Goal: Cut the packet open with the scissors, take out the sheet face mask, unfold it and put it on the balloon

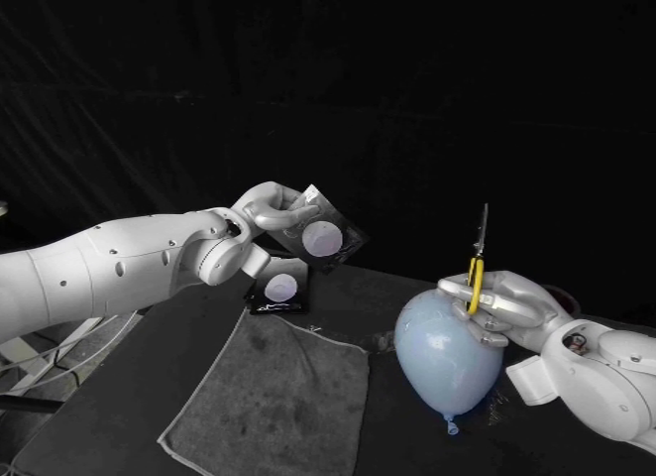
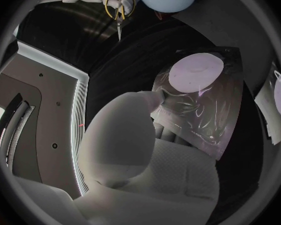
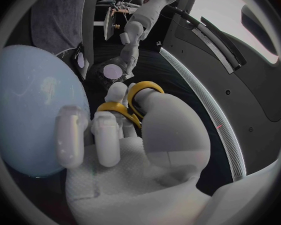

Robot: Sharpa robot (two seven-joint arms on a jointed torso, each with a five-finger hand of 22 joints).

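My left hand holds a dark packet with a pale round mark up in the air above the table's far side; the left wrist view shows the packet pinched at one edge by the hand. A second dark packet lies on the table below it. My right hand grips yellow-handled scissors with the blades pointing up; their handles sit around its fingers. A pale blue balloon rests on the table against that hand, and the balloon appears large in the right wrist view.
A grey cloth is spread on the black table in front of the lying packet. The table's left edge runs diagonally beside the cloth.
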